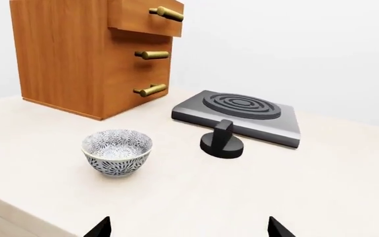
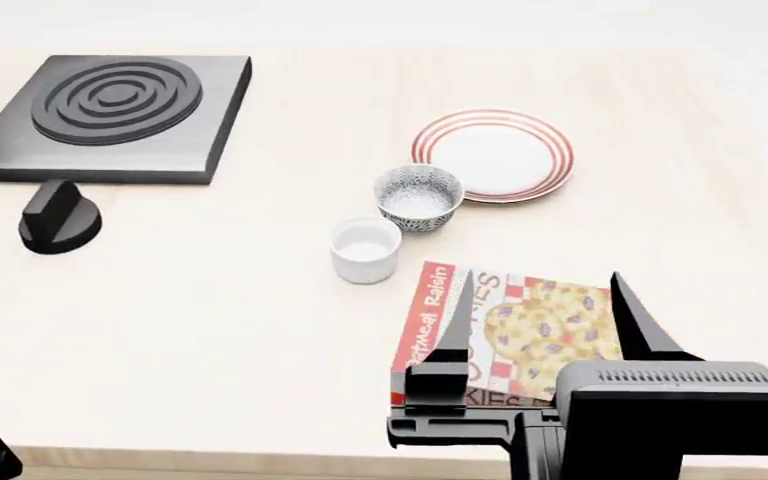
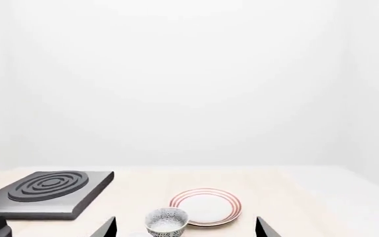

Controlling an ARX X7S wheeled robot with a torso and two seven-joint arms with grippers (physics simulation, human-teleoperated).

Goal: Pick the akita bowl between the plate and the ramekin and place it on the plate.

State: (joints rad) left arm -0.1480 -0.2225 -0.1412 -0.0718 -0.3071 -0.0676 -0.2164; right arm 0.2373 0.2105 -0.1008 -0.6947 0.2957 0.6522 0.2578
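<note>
The akita bowl (image 2: 419, 197) stood upright on the pale tabletop (image 2: 224, 330), between the plate (image 2: 494, 154) and the ramekin (image 2: 365, 249). Its rim lay just beside the plate's red-ringed edge, perhaps touching it, with the ramekin just beside it on the nearer side. The plate was bare. Nearer the robot, a cookie box (image 2: 504, 335) lay flat on the table.

The right gripper (image 2: 544, 320) hung above that box, its two dark fingers spread wide and nothing between them. It was well short of the bowl. In the right wrist view the bowl (image 3: 166, 221) and plate (image 3: 205, 206) sat low between the finger tips, ahead of the hand. The left gripper (image 1: 188, 228) was likewise held wide and empty. Its camera faced a second speckled bowl (image 1: 117, 151) standing alone near a black knob (image 1: 222, 141), a black hotplate (image 1: 239, 116) and a wooden drawer unit (image 1: 94, 54). That bowl was not the one the task named.

By my reading, the task was at the approach stage, with no grasp yet made. The next move would call for carrying the right gripper forward over the ramekin and lowering it onto the bowl's rim. The close spacing left little room for the fingers, so knocking the ramekin or plate was the risk.
</note>
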